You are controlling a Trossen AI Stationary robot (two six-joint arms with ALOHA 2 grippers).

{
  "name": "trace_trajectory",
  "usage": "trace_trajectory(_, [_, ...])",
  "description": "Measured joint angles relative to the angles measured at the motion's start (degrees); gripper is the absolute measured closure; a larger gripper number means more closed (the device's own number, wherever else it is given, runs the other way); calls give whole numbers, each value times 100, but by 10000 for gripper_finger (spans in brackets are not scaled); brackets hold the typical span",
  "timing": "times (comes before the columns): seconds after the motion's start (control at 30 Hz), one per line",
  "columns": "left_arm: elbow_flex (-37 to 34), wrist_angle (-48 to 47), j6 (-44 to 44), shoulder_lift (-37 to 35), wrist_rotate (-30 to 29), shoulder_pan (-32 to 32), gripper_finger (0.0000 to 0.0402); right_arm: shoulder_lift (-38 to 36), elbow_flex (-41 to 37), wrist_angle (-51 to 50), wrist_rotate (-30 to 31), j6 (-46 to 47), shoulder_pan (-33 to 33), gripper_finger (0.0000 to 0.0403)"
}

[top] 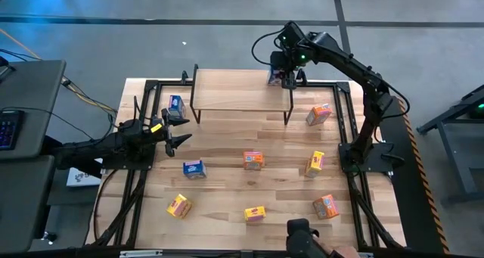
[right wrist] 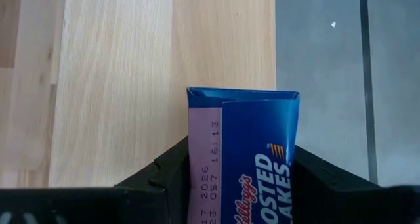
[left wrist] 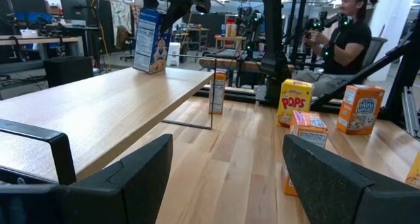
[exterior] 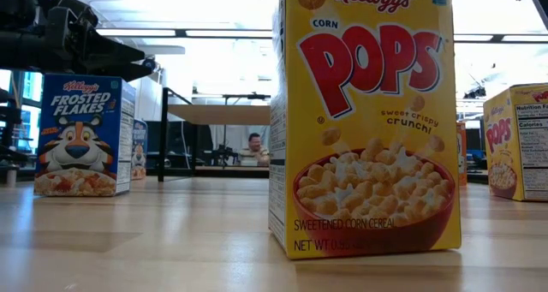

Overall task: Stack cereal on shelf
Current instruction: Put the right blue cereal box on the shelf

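The shelf (top: pixel 238 90) stands at the table's far side. My right gripper (top: pixel 286 78) hangs over its far right corner, shut on a blue cereal box (right wrist: pixel 252 152); the left wrist view shows that box (left wrist: pixel 149 40) at the shelf top's (left wrist: pixel 98 112) far end. My left gripper (top: pixel 178 131) waits open and level at the table's left, touching nothing. Loose cereal boxes stand on the table: blue (top: pixel 176 104), blue (top: pixel 193 169), orange (top: pixel 253 160), orange (top: pixel 318 114), yellow (top: pixel 314 163) and others near the front. My right gripper pinches the blue box between its two fingers (right wrist: pixel 164 175), one on each of two opposite sides, at the box's upper part (right wrist: pixel 197 165). The fingers slant down from above. The box hangs nearly upright, slightly tilted, its lower end (left wrist: pixel 147 67) at the shelf top; whether it touches I cannot tell.
Near the front edge stand a yellow box (top: pixel 179 206), another yellow one (top: pixel 255 213) and an orange one (top: pixel 326 206). Black frame rails (top: pixel 344 122) run along the table's sides. A person (left wrist: pixel 344 33) sits beyond the table.
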Motion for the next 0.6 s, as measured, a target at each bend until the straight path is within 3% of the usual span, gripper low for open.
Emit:
trace_trajectory(0.17, [1, 0, 0, 0, -1, 0, 121, 0, 0, 19, 6, -18, 0, 222])
trace_trajectory(0.43, [2, 0, 0, 0, -1, 0, 121, 13, -2, 241, 152, -22, -7, 157])
trace_trajectory(0.6, [1, 0, 0, 0, -1, 1, 121, 13, -2, 279, 188, -24, -7, 151])
